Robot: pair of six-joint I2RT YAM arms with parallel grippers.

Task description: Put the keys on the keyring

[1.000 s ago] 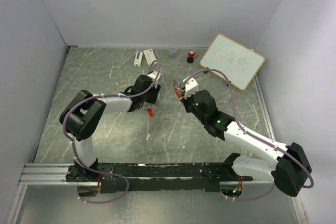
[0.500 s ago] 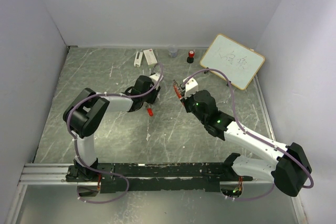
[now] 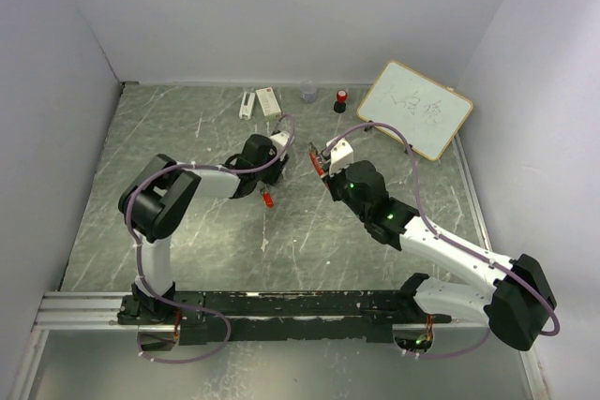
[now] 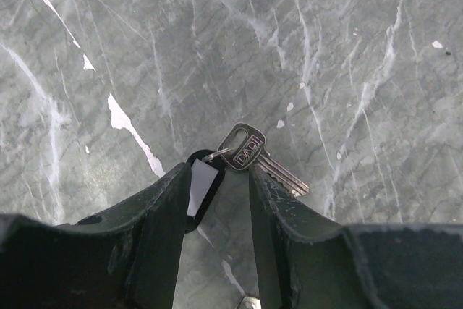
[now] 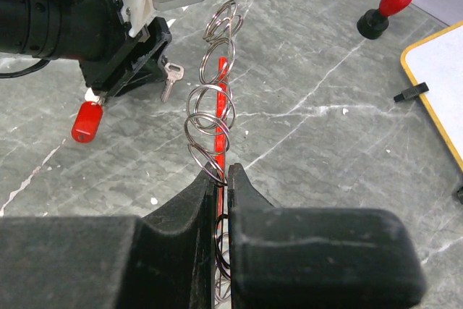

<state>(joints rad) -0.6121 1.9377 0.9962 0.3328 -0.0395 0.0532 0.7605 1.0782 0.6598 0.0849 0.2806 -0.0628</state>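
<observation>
We found the left pincer [image 4: 221, 173] low over the marbled grey counter [image 3: 169, 138], its fingers [image 4: 163, 211] spread and set astride the black-tagged key [image 4: 246, 151]. That key lay flat on the counter just ahead of the fingertips, its silver blade angled away to the right. Its black tag [image 4: 200, 187], which carried a white label, sat in the gap between the fingers. It lay close against one finger, and a strip of counter showed between it and the other, so nothing was pinched there. In the right wrist view the red-tagged key [image 5: 85, 122] lay on the counter just beside that pincer, apart from the first key. The right pincer [image 5: 223, 173] was pressed together on the keyring [image 5: 215, 90] — a chain of thin silver loops that ran out from between its fingers, with the red oblong fob [image 5: 221, 110] lying along them. The loops reached toward the left pincer and stopped near it without touching. We could not tell how far above the counter they hung. From above, the two pincers faced each other near the middle of the counter with a gap between them. Along the far edge, well apart from both, were a yellow-framed whiteboard [image 3: 415, 108] with writing on it, a red-capped black stamp [image 3: 341, 98], a small clear cup [image 3: 308, 93] and a white box [image 3: 269, 100].
</observation>
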